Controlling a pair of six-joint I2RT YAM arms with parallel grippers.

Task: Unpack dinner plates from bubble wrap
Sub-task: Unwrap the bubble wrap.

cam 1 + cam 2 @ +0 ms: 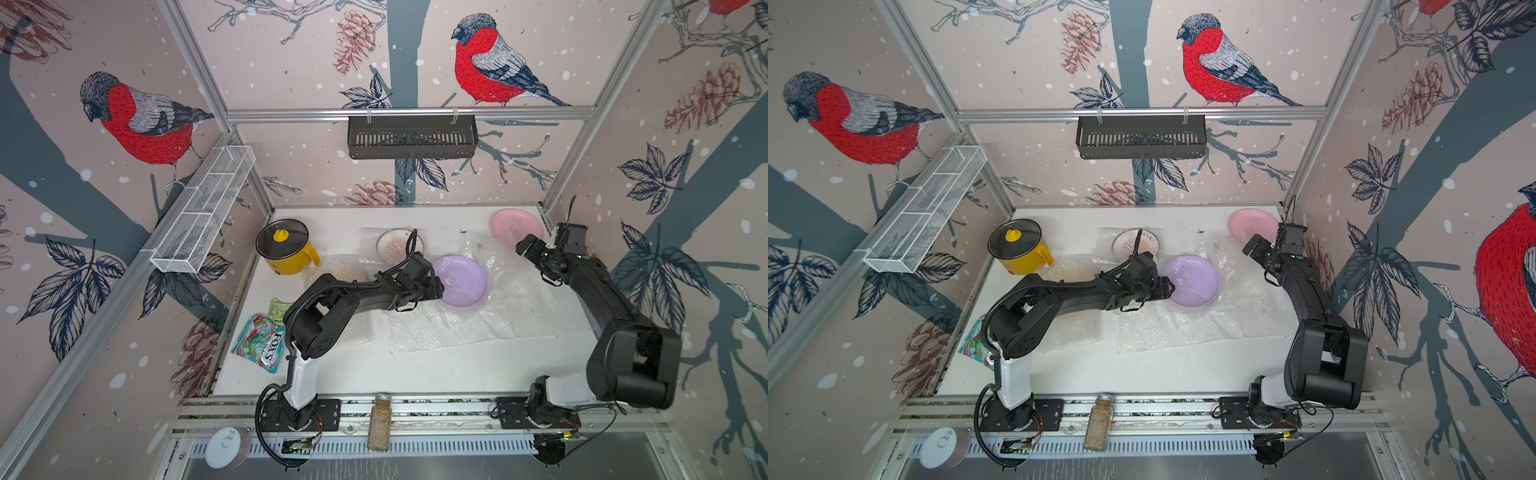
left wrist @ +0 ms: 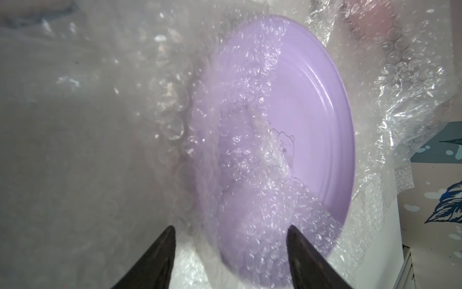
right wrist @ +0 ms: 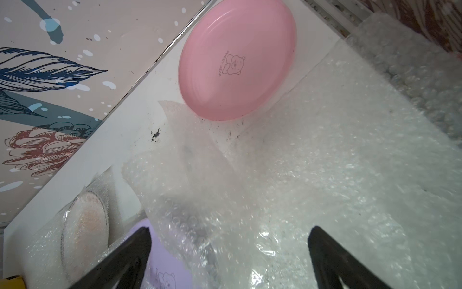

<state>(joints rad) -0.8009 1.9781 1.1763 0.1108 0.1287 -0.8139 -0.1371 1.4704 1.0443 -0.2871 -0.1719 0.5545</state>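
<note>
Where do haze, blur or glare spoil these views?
Left wrist view: bubble wrap close to the lens hazes half the picture; only the bare part of the lilac plate is sharp, with white glints elsewhere. Right wrist view: pink plate crisp, its bear print readable; bubble wrap near the lens blurred. Both top views: evenly lit, frame posts splayed by the wide lens.

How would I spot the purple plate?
On the white table, find the big bubble wrap sheet in the middle. The lilac plate lies on it, beside the left gripper. It's the only purple one; the pink plate sits in the far corner.
</note>
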